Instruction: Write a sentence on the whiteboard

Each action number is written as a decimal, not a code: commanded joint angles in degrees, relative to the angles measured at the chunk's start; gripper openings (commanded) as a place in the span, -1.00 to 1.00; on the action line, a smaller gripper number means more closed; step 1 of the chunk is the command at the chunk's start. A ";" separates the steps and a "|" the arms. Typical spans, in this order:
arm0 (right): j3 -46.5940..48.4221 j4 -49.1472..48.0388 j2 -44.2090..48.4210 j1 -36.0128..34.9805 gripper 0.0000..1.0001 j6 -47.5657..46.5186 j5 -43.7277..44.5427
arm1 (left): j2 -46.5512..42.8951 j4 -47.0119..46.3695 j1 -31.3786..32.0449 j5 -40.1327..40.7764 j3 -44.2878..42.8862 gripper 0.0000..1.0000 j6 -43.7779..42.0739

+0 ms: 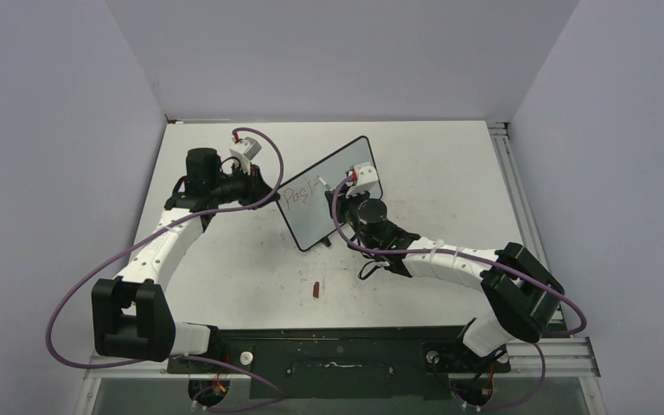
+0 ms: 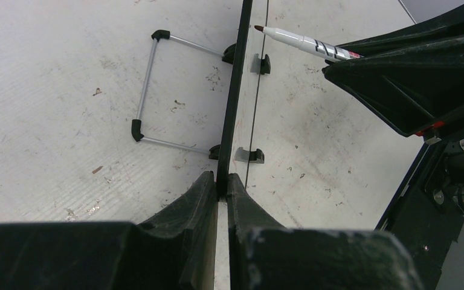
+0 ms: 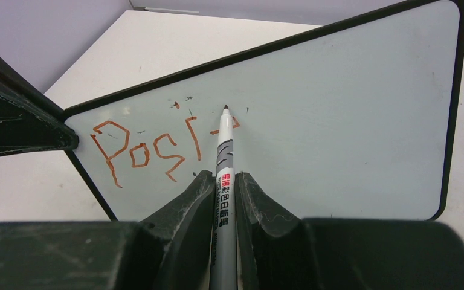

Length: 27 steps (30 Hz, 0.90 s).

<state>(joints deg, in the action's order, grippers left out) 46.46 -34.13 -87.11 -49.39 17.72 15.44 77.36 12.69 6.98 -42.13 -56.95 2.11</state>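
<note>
Whiteboard [image 1: 328, 194]: it stands upright on its wire stand [image 2: 148, 84], mid-table [image 1: 450, 173], face toward your right arm.
Sentence [image 3: 151, 151]: only the opening is there. Red letters read roughly "Pos", then an upright stroke and a short dash, all on the board's end nearest your left arm. The rest of the face is bare.
Marker [image 3: 225, 151]: the tip is at that dash; touching the board or just off it, I cannot tell.
Right gripper [image 3: 225, 180]: clamped narrow on the marker barrel, in front of the board.
Left gripper [image 2: 222, 181]: pinched tight on the board's edge, steadying it.
Red piece [image 1: 316, 289]: on the table in front of the board, well apart; likely the cap.
Remaining: you are early, with most of the sentence unwritten.
</note>
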 commanded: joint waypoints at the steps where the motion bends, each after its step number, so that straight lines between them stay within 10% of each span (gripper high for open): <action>1: 2.41 -3.02 0.68 -0.59 -0.89 -0.78 -0.79 | -1.48 -1.17 -0.22 -0.36 -2.11 -1.00 -1.30; 27: -2.25 -1.76 -0.39 -1.71 -0.89 2.52 -0.47 | -1.70 -1.14 -0.22 -0.58 -2.10 -1.00 -1.26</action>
<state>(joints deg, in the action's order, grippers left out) 45.43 -34.68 -87.70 -50.22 19.11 14.98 77.36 12.69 6.98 -42.04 -56.95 2.11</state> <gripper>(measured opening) 0.161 0.068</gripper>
